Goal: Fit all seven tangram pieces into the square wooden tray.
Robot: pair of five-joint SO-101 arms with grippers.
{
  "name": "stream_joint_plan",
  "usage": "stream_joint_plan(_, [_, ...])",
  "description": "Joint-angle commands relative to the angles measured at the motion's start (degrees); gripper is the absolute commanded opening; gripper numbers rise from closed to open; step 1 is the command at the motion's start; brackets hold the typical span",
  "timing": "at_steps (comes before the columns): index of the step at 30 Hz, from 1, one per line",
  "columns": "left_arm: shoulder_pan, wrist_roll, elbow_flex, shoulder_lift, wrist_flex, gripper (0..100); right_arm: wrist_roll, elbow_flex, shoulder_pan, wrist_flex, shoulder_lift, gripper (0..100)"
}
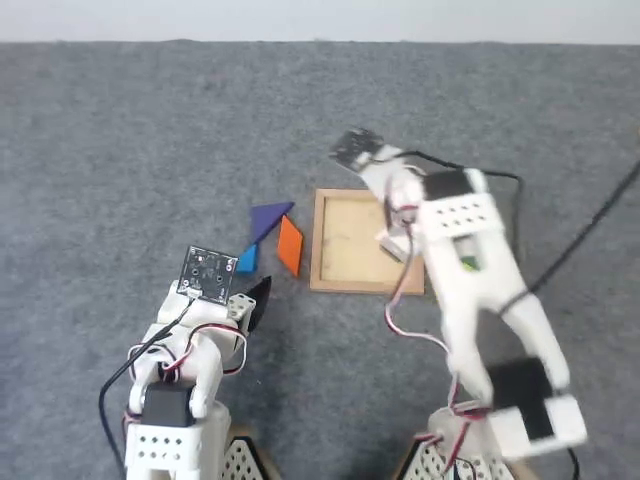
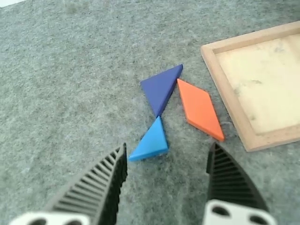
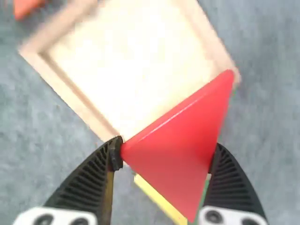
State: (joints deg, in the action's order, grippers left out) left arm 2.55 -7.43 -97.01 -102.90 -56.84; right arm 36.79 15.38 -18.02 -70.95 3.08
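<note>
the right claw (image 3: pixel 166 149) pinches the red triangle (image 3: pixel 183 154) over the near rim of the tray (image 3: pixel 61 89), whose empty floor lies straight ahead. beside the tray, the left claw (image 2: pixel 168 150) hangs spread just short of the light blue triangle (image 2: pixel 151 140); the orange parallelogram (image 2: pixel 200 108) lies nearer the tray.

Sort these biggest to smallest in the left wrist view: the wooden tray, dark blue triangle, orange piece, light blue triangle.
1. The wooden tray, biggest, though partly cut off.
2. The orange piece.
3. The dark blue triangle.
4. The light blue triangle, smallest, though it lies nearest the camera.
</note>
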Motion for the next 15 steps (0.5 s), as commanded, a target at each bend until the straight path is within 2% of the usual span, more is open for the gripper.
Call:
stream_joint_plan(1, [0.18, -0.26, 0.57, -0.88, -0.53, 27, 2.46, -13.36, -2.15, -0.66, -9.45, 15.4])
stream_joint_plan(9, [0.18, -0.26, 0.57, -0.88, -0.53, 27, 12.66, -30.33, -4.88, -0.57, -28.44, 13.2])
stream_joint_plan(12, [0.18, -0.26, 0.57, -0.88, -0.53, 27, 14.33, -34.64, -5.93, -0.75, -32.92, 4.3])
stream_joint_plan(15, [0.18, -0.26, 0.57, -0.88, -0.53, 27, 14.59, -36.04, -6.2, -0.84, -35.03, 5.9])
